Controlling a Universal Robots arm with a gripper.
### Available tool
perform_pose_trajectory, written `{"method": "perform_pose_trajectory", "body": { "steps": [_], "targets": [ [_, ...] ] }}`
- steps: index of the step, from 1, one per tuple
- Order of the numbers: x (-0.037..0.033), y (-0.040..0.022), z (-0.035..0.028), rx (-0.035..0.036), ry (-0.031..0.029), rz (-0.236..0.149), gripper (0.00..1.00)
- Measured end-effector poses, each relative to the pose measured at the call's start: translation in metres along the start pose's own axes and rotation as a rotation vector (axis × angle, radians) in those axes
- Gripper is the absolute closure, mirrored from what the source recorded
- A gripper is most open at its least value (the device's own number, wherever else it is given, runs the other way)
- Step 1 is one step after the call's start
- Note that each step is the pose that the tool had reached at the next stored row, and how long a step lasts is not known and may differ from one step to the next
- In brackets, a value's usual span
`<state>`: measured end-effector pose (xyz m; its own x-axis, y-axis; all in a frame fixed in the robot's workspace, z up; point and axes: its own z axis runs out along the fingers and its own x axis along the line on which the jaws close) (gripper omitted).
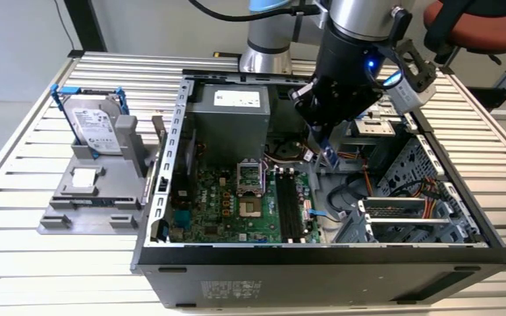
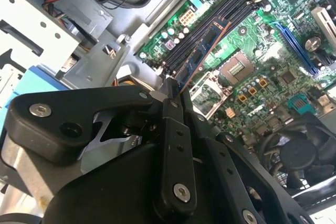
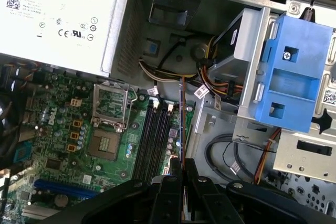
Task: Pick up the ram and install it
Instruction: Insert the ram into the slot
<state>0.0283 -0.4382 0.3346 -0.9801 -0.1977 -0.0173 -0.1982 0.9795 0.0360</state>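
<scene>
Blue ram (image 2: pixel 202 53), clamped edge-on in the end effector (image 2: pixel 172 95), hangs inside the open case (image 1: pixel 323 263) just above the motherboard's black slots (image 2: pixel 210 30), unseated, with the blue drive bracket (image 3: pixel 283 72) near one side.

Slatted silver tabletop (image 1: pixel 24 263), open black computer case (image 1: pixel 323 276) resting on it, grey stand (image 1: pixel 95 194) just beside it toward the exterior view's left
</scene>
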Motion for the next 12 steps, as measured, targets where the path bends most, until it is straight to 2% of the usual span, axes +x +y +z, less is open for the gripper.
{"method": "perform_pose_trajectory", "body": {
  "steps": [12],
  "targets": [
    [0.0001,-0.0002,0.0063,0.001,-0.0005,0.02,1.0]
  ]
}}
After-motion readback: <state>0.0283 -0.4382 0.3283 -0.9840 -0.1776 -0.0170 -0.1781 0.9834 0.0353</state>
